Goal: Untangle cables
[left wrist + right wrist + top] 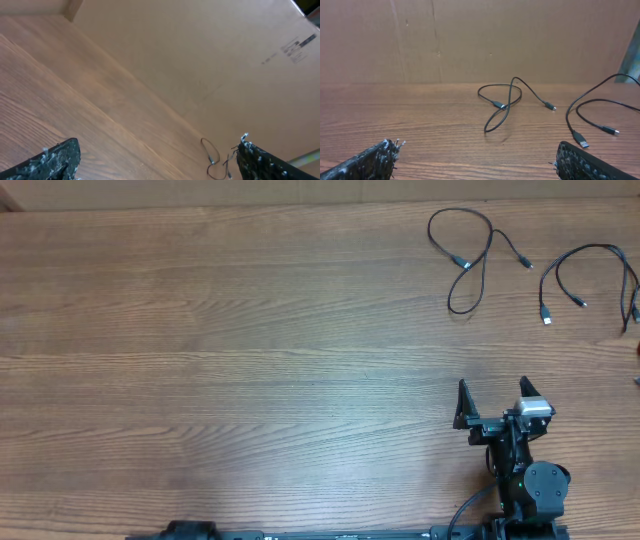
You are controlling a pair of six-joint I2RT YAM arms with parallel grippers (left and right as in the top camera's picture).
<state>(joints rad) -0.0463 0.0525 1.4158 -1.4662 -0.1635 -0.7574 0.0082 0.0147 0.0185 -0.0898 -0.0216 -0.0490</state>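
Two thin black cables lie apart at the table's far right. One is a looped cable (459, 262) that crosses over itself. The other cable (585, 248) arcs to its right and ends in a silvery plug. The right wrist view shows the looped cable (502, 106) straight ahead and the silvery-plug cable (579, 139) close to the right finger. My right gripper (493, 385) (476, 146) is open and holds nothing, well short of the cables. My left gripper (159, 141) is open and holds nothing too, with the looped cable (212, 156) far off by its right finger.
The wooden table (250, 330) is backed by a cardboard wall (470, 40) just behind the cables. A further piece of black cord (632, 310) lies at the right edge. The right arm and only the base of the left arm show at the bottom edge of the overhead view.
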